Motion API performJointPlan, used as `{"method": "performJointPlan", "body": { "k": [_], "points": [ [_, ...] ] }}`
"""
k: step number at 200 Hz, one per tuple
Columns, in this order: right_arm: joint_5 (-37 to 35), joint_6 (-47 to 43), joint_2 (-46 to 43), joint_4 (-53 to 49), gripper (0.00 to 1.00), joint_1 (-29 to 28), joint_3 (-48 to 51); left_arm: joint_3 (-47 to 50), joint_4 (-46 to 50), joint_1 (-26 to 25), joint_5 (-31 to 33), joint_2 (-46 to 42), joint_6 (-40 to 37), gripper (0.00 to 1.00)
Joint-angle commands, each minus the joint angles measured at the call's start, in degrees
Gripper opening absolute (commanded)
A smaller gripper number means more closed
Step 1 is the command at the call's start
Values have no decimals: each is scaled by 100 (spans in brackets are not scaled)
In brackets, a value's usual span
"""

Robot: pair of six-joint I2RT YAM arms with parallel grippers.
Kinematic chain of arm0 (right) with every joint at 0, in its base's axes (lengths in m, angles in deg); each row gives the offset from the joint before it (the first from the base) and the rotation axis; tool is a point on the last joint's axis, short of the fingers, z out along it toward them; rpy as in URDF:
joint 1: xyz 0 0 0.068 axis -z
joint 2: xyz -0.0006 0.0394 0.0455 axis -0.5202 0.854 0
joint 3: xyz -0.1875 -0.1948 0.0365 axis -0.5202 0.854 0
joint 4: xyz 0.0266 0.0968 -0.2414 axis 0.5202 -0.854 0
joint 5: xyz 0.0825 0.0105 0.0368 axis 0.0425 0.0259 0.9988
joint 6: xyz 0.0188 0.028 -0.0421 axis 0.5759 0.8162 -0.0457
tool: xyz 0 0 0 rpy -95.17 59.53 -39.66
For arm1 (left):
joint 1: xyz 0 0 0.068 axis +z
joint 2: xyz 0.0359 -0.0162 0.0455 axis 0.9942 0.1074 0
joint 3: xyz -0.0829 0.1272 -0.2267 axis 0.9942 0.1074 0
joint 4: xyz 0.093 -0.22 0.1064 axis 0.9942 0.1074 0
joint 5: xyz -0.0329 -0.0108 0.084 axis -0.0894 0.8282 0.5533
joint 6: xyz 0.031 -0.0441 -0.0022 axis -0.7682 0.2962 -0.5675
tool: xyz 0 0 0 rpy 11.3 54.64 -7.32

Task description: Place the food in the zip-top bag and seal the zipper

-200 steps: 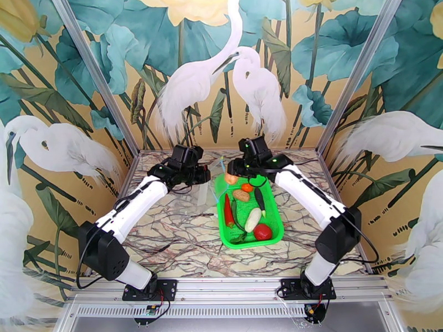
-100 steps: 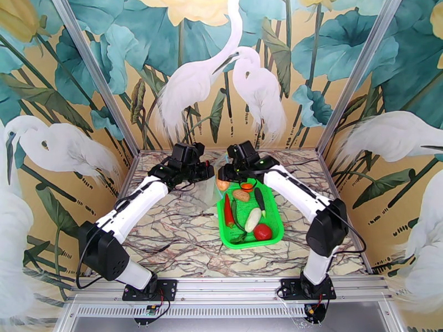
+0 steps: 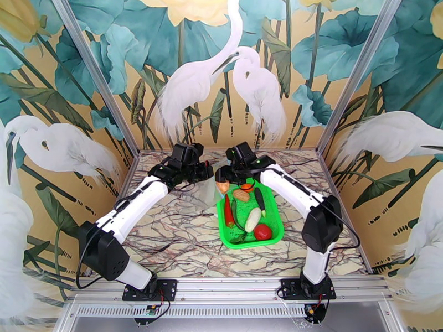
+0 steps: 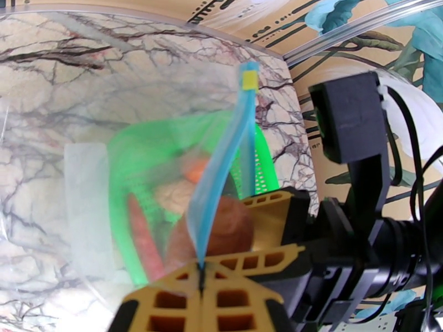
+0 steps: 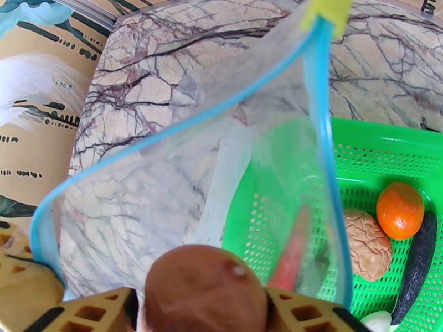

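Left gripper (image 4: 202, 275): clenched on the zipper (image 4: 224, 161); you see its two tan fingers meet on the near end of the light blue strip, which rises from them to a yellow slider tab (image 4: 250, 80)
Right gripper (image 5: 202, 315): a tan potato (image 5: 206, 283) sits between its fingers (image 5: 91, 314); you cannot tell whether they are pressing on it or have let go
Zip-top bag (image 5: 166, 178): clear, hanging between your two grippers with its mouth spread open; the blue strip loops round the opening, and the potato is at that mouth, between the two sides of the strip
Basket (image 3: 275, 217): green mesh, resting on the marble table (image 3: 183, 239), on the bag's right in your overhead view
Food in the basket: red chili (image 3: 227, 210) along the left side, green pepper (image 3: 236, 214) just beside it, white radish (image 3: 252, 219) in the middle, red tomato (image 3: 262, 232) at the near end, dark eggplant (image 3: 259, 198) on the right, small orange (image 3: 247, 187) and second potato (image 3: 241, 195) at the far end, near your right gripper
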Motion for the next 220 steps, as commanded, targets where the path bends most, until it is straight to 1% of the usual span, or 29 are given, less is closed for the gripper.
{"method": "performJointPlan", "body": {
  "k": [1,12,38,55,87,115,130,151,163,170,180,189,206,220],
  "points": [
    [75,-194,56,-107,66,-35,-211,-68,403,-1,312,-171,-225,0],
    [106,-241,26,-129,69,-15,-238,-46,453,17,359,-195,-243,0],
    [128,-369,-168,-232,68,45,-251,-25,595,54,475,-269,-319,0],
    [9,-502,-402,-412,68,146,-175,-35,761,107,586,-319,-416,0],
    [-327,-870,-865,-833,68,379,332,5,1019,195,689,-432,-574,0],
    [-432,-1083,-1094,-1029,67,471,957,141,1104,237,669,-506,-621,0],
    [-372,-1075,-1140,-1059,64,475,1321,271,1090,244,659,-526,-615,0],
    [-313,-930,-1161,-856,53,479,1885,440,1013,250,621,-561,-578,0],
    [-395,-808,-1119,-826,48,471,2063,473,990,252,595,-560,-577,0],
    [-559,-740,-1076,-932,47,479,2095,487,991,248,582,-561,-579,0],
    [-955,-637,-1031,-1195,49,474,2107,491,988,253,563,-557,-590,0],
    [-1247,-551,-1041,-1432,55,475,2134,515,985,255,555,-566,-595,0],
    [-1400,-351,-1169,-1579,61,475,2338,565,986,253,581,-578,-638,0],
    [-1373,-157,-1277,-1553,63,474,2541,609,989,254,583,-576,-674,0]
  ]
}}
